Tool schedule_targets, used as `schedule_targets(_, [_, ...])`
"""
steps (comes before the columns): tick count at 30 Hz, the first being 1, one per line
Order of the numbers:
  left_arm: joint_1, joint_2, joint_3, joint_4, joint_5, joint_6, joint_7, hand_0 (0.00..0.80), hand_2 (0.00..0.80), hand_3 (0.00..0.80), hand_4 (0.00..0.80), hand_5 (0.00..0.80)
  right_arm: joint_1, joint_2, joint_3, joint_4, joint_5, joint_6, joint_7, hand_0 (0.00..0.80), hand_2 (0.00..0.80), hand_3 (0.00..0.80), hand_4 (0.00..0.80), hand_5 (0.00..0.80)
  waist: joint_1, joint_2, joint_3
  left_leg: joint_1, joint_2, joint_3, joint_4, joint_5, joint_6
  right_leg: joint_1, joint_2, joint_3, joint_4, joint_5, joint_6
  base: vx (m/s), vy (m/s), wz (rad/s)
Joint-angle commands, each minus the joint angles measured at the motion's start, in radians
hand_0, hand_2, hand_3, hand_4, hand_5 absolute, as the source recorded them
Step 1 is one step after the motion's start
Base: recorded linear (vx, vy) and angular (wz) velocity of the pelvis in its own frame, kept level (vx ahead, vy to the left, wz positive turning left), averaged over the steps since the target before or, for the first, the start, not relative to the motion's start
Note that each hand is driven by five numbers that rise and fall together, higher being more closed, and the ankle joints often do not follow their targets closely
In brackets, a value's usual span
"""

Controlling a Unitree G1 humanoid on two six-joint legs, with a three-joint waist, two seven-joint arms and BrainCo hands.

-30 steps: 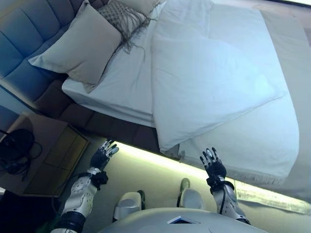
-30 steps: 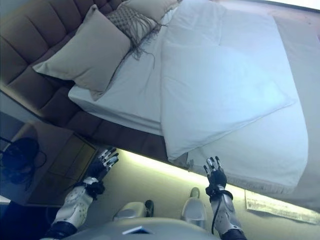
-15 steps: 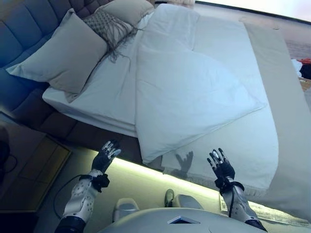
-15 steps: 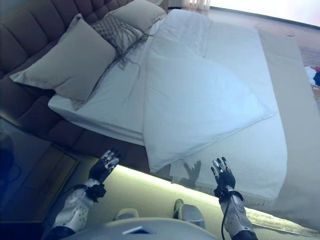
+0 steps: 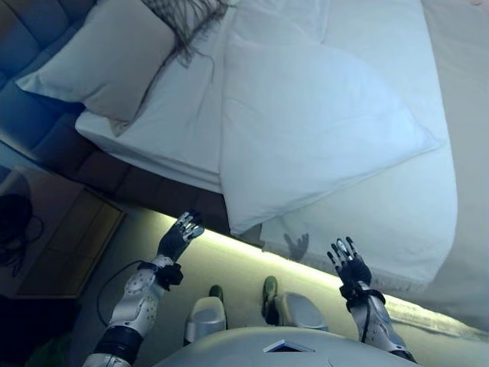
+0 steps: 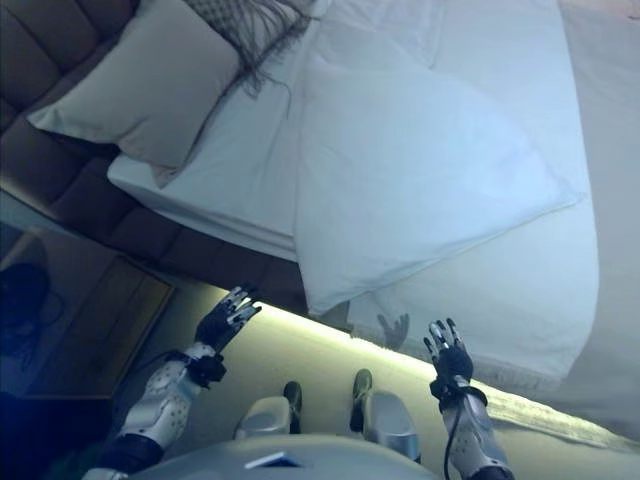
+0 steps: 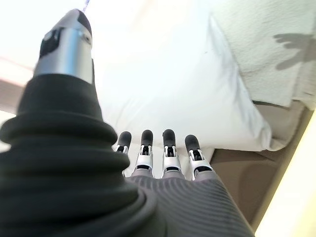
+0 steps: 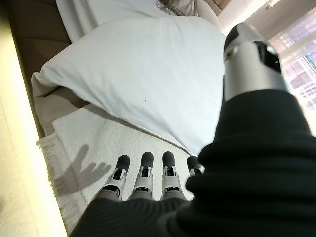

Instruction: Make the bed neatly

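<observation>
A view from the robot's head looks down at a bed (image 5: 137, 164) from its side edge. At far left, a beige pillow (image 5: 103, 57) leans against the padded headboard (image 5: 30, 46), with a fringed cushion (image 5: 187, 11) beside it. Lower left stands a nightstand (image 5: 61, 237). The left hand (image 5: 180, 233) is raised in front of the dark bed base, fingers straight and spread, holding nothing and touching nothing.

In the middle lies the white duvet (image 5: 321, 130), folded back on itself into a rough triangle. One point hangs over the near edge of the mattress, between the two hands and slightly nearer the left one; the opposite point reaches toward the foot of the bed, at the right. The fold's long edge runs away from the robot across the bed.

Beneath it, a cream fringed blanket (image 5: 382, 222) drapes over the near edge. The right hand (image 5: 349, 264) hovers just before this blanket's fringe, fingers also straight and apart, empty. Its shadow falls on the blanket.

The duvet's overhanging corner looks like the nearest thing to grasp, just beyond both hands' fingertips.
</observation>
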Motion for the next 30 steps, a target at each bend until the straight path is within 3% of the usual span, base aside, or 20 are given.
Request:
schedule_targets(1, [0.006,0.002,0.013,-0.045,0.023,-0.004,-0.023,0.000,0.000,0.000,0.000,0.000,0.025,-0.004,-0.014,-0.072,0.002,-0.037,0.021,0.000,0.000,0.000,0.000,0.000,0.028,0.043,-0.039,-0.155,0.007,-0.097,-0.279,0.328,-0.007,0.153,0.015,0.005,-0.128,0.023,0.067,0.357,0.120,-0.20])
schedule_targets(3, [0.005,0.001,0.015,-0.027,0.026,-0.009,-0.034,0.000,0.000,0.000,0.000,0.000,0.022,0.003,-0.007,-0.068,0.001,-0.040,0.017,0.000,0.000,0.000,0.000,0.000,0.034,0.044,-0.033,-0.166,-0.004,-0.097,-0.247,0.314,-0.001,0.167,0.004,0.011,-0.113,0.006,0.072,0.385,0.170,-0.24])
schedule_targets(4, [-0.002,0.003,0.015,-0.011,0.022,-0.014,-0.042,0.000,0.000,0.000,0.000,0.000,0.018,0.013,0.002,-0.060,-0.008,-0.049,0.008,0.000,0.000,0.000,0.000,0.000,0.034,0.040,-0.033,-0.171,-0.019,-0.085,-0.221,0.267,0.013,0.171,-0.017,0.012,-0.094,-0.004,0.084,0.408,0.227,-0.08])
schedule_targets(6, [-0.001,0.007,0.019,-0.007,0.025,-0.016,-0.036,0.000,0.000,0.000,0.000,0.000,0.022,0.028,0.007,-0.044,-0.019,-0.060,0.004,0.000,0.000,0.000,0.000,0.000,0.038,0.040,-0.036,-0.166,-0.038,-0.079,-0.213,0.248,0.026,0.170,-0.050,0.000,-0.060,-0.016,0.103,0.422,0.256,-0.21])
schedule_targets(9, [0.006,0.025,0.025,-0.035,0.027,-0.014,-0.035,0.000,0.000,0.000,0.000,0.000,0.046,0.054,-0.008,-0.077,-0.051,-0.035,-0.008,0.000,0.000,0.000,0.000,0.000,0.052,0.019,-0.053,-0.193,-0.091,-0.067,-0.121,0.202,0.076,0.169,-0.133,-0.013,0.017,0.039,0.147,0.381,0.271,-0.52])
schedule_targets(10, [0.020,0.025,0.026,-0.058,0.030,-0.008,-0.023,0.000,0.000,0.000,0.000,0.000,0.054,0.062,0.005,-0.093,-0.074,-0.040,-0.015,0.000,0.000,0.000,0.000,0.000,0.061,0.018,-0.061,-0.181,-0.108,-0.064,-0.118,0.186,0.098,0.144,-0.171,-0.025,0.078,0.085,0.150,0.324,0.308,-0.43])
schedule_targets(12, [0.032,0.030,0.028,-0.063,0.042,-0.014,-0.019,0.000,0.000,0.000,0.000,0.000,0.057,0.072,0.017,-0.111,-0.081,-0.043,-0.019,0.000,0.000,0.000,0.000,0.000,0.067,0.026,-0.070,-0.155,-0.126,-0.055,-0.127,0.173,0.121,0.119,-0.205,-0.034,0.161,0.119,0.145,0.314,0.304,-0.45])
schedule_targets(18, [-0.001,0.037,0.006,-0.041,0.025,-0.029,0.054,0.000,0.000,0.000,0.000,0.000,0.076,0.072,0.048,-0.108,-0.098,-0.052,-0.018,0.000,0.000,0.000,0.000,0.000,0.059,0.027,-0.096,-0.097,-0.171,-0.052,-0.135,0.133,0.169,0.057,-0.245,-0.035,0.354,0.217,0.133,0.216,0.189,-0.06])
schedule_targets(21, [0.012,0.040,0.003,-0.052,0.022,-0.045,0.080,0.000,0.000,0.000,0.000,0.000,0.052,0.061,0.052,-0.098,-0.083,-0.058,-0.015,0.000,0.000,0.000,0.000,0.000,0.068,0.026,-0.091,-0.079,-0.177,-0.052,-0.136,0.123,0.166,0.026,-0.241,-0.065,0.243,0.218,0.127,0.121,0.009,-0.02])
schedule_targets(25, [0.017,0.040,0.001,-0.061,0.026,-0.070,0.098,0.000,0.000,0.000,0.000,0.000,0.020,0.051,0.046,-0.074,-0.069,-0.042,-0.012,0.000,0.000,0.000,0.000,0.000,0.050,0.025,-0.067,-0.012,-0.154,-0.026,-0.159,0.100,0.148,-0.071,-0.229,-0.094,0.065,0.245,0.130,0.092,-0.046,-0.18])
schedule_targets(30, [0.014,0.047,0.021,-0.095,0.040,-0.067,0.103,0.000,0.000,0.000,0.000,0.000,-0.016,0.059,0.009,-0.015,-0.079,-0.032,0.026,0.000,0.000,0.000,0.000,0.000,0.043,-0.004,-0.045,0.028,-0.130,-0.009,-0.172,0.050,0.134,-0.095,-0.230,-0.082,-0.082,0.299,0.171,0.080,-0.125,0.07])
